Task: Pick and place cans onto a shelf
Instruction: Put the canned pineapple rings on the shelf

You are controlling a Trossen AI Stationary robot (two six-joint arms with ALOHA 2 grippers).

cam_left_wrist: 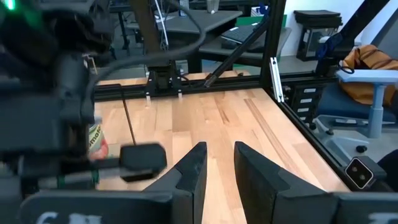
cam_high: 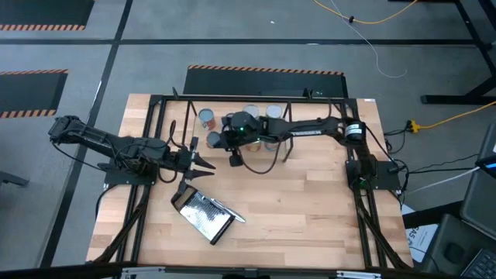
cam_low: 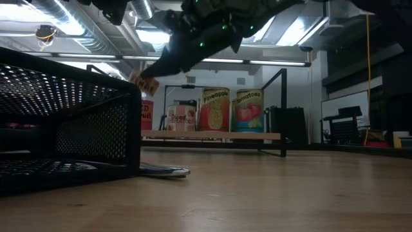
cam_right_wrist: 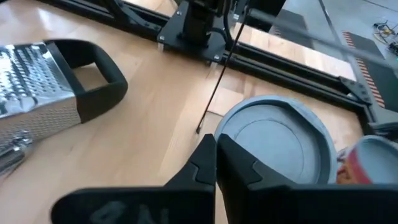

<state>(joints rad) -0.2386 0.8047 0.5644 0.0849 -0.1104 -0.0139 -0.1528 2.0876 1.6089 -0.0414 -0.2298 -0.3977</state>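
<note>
Along the far side of the table your shelf (cam_low: 212,135) already carries several cans (cam_low: 215,109); one more, with a blue-grey top (cam_right_wrist: 277,144), is held up just beside the shelf's thin rod, another (cam_high: 206,118) sits near its left end; placing looks partly done. Your right gripper (cam_right_wrist: 214,163) grips the rim of the blue-grey top, jaws together, holding the can; your left gripper (cam_left_wrist: 219,171) waits mid-table, jaws apart.

A robotics lab: hazard-striped floor tape (cam_high: 265,70), exposed ceiling ducts (cam_low: 61,14) (loose yellow cables (cam_high: 453,118) too).
</note>
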